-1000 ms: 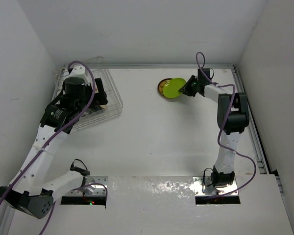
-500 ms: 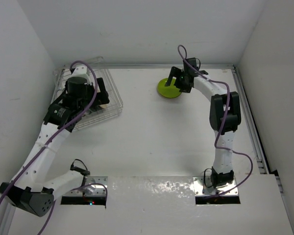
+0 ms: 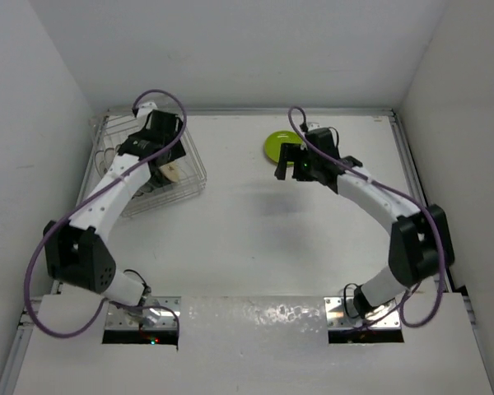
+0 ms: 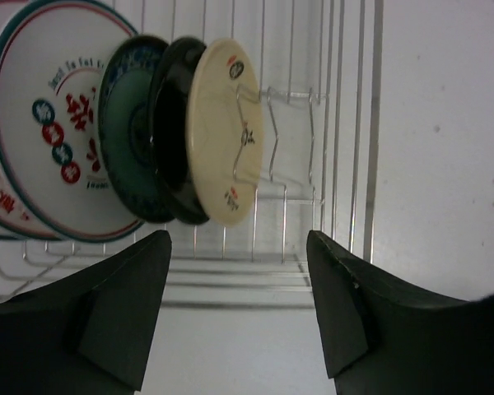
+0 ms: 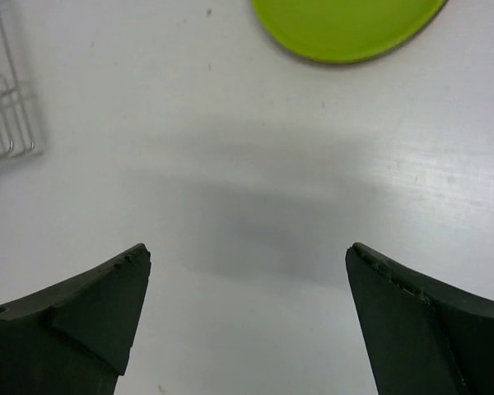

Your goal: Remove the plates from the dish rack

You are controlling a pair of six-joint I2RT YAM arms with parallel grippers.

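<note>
Dropped lime green plate [image 5: 346,29] on worktop [image 3: 255,239]; pulled back right tool [image 5: 247,251], wide open, empty. Brought left tool [image 4: 237,239], open, to cream plate [image 4: 226,132] in dish rack [image 4: 346,123].

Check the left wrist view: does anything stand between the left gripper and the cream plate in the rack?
Nearly nothing. The cream plate is last in its row, facing the open left gripper; only a thin prong of the dish rack crosses its face.
</note>
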